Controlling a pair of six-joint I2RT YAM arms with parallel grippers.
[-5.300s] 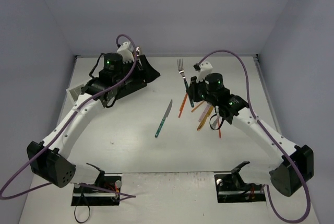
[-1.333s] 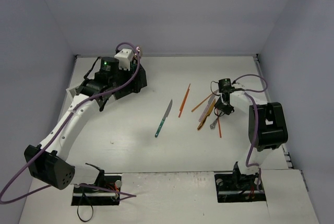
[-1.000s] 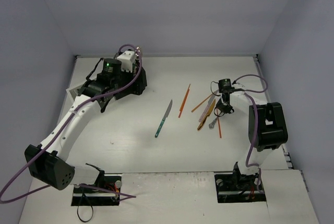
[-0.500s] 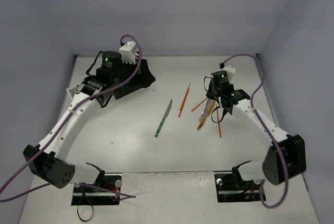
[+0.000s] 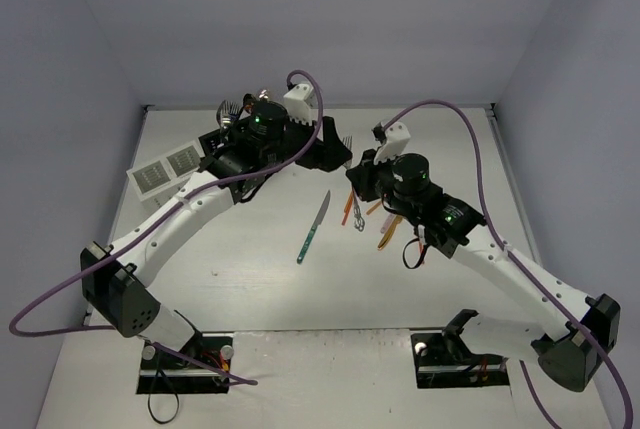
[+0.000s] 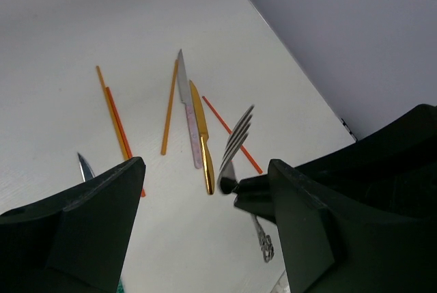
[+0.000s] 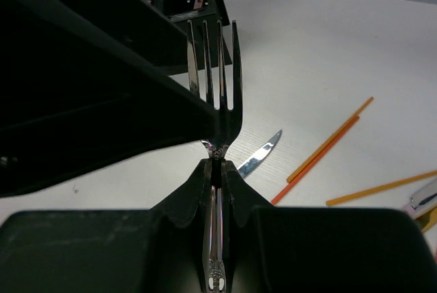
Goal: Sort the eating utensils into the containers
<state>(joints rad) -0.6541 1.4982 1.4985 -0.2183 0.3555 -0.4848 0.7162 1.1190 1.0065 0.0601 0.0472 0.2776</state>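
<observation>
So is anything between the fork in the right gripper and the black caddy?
Yes: the open left gripper hangs close beside the fork, which the right gripper holds, with the black caddy beyond it.

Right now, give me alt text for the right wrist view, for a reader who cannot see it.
The right end effector is shut on a silver fork, tines pointing up mid-frame. The left arm's dark body crowds the left side; behind, on the white table, are a knife blade, orange sticks and a black caddy.

White table (image 5: 250, 289), plain pale lavender walls (image 5: 300, 19) on three sides
</observation>
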